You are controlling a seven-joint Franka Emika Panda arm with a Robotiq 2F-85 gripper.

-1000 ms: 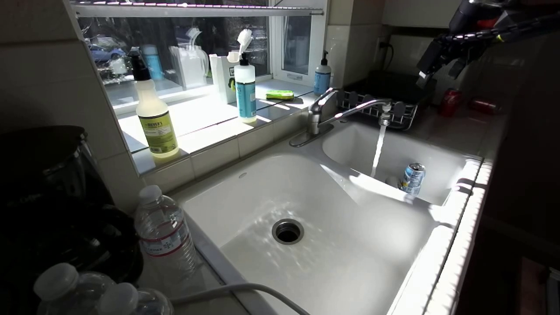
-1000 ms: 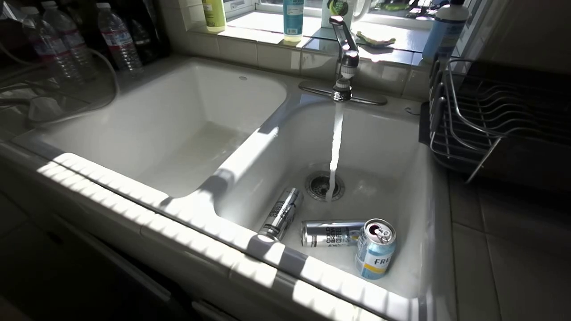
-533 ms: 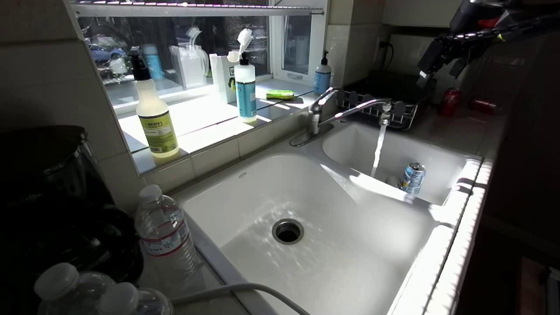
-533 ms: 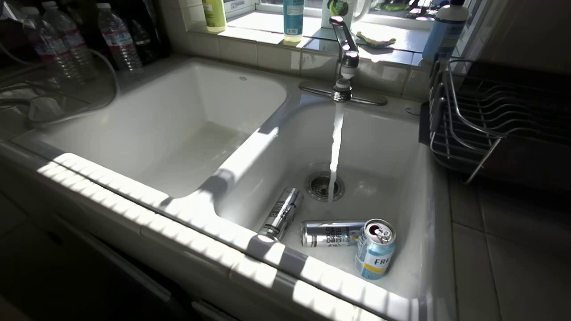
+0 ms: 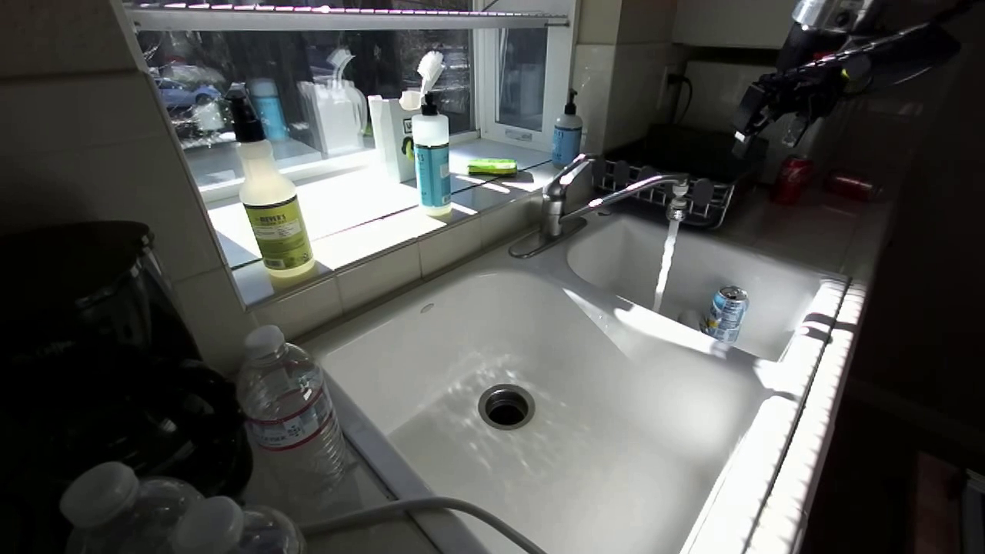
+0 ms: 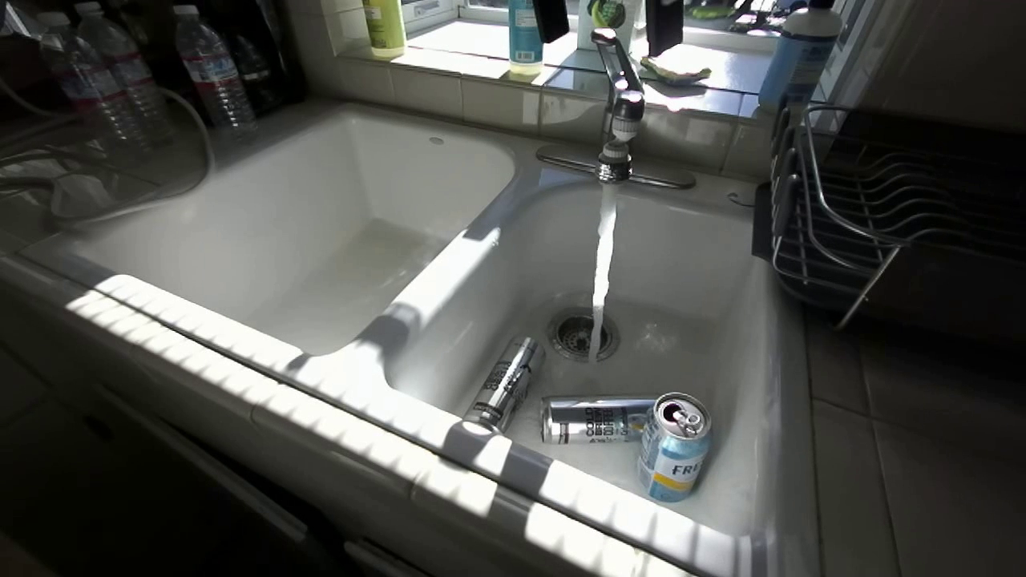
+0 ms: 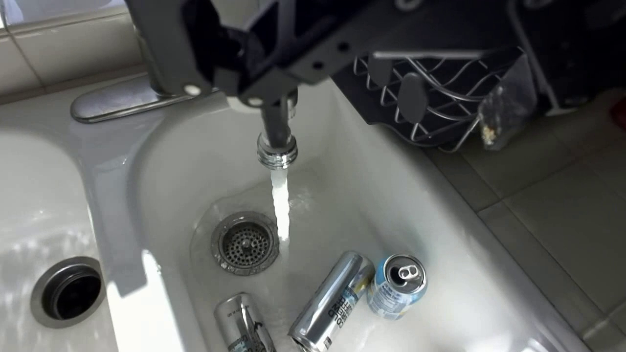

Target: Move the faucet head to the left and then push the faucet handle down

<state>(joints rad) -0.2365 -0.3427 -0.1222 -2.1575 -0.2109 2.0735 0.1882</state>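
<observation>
The faucet head (image 5: 635, 188) is a chrome spout arm over the smaller basin, with water running from its downturned tip; it also shows in an exterior view (image 6: 628, 104). In the wrist view only its tip (image 7: 277, 156) shows, partly behind a gripper finger. The faucet handle (image 5: 571, 171) is a chrome lever raised above the base; it is hidden by the gripper in the wrist view. My black gripper (image 5: 769, 137) is open and empty, above and apart from the faucet. Its two fingers hang far apart at the top of an exterior view (image 6: 551, 20).
Several cans (image 7: 397, 286) lie or stand in the smaller basin. A dish rack (image 6: 842, 232) stands beside it. Soap bottles (image 5: 432, 165) and a sponge (image 5: 492, 166) sit on the window sill behind the faucet. Water bottles (image 5: 288, 408) stand beside the larger basin (image 5: 431, 462).
The gripper has shifted and turned slightly, and its two fingers have come into an exterior view from the top. The faucet, the running water and the cans stand as before.
</observation>
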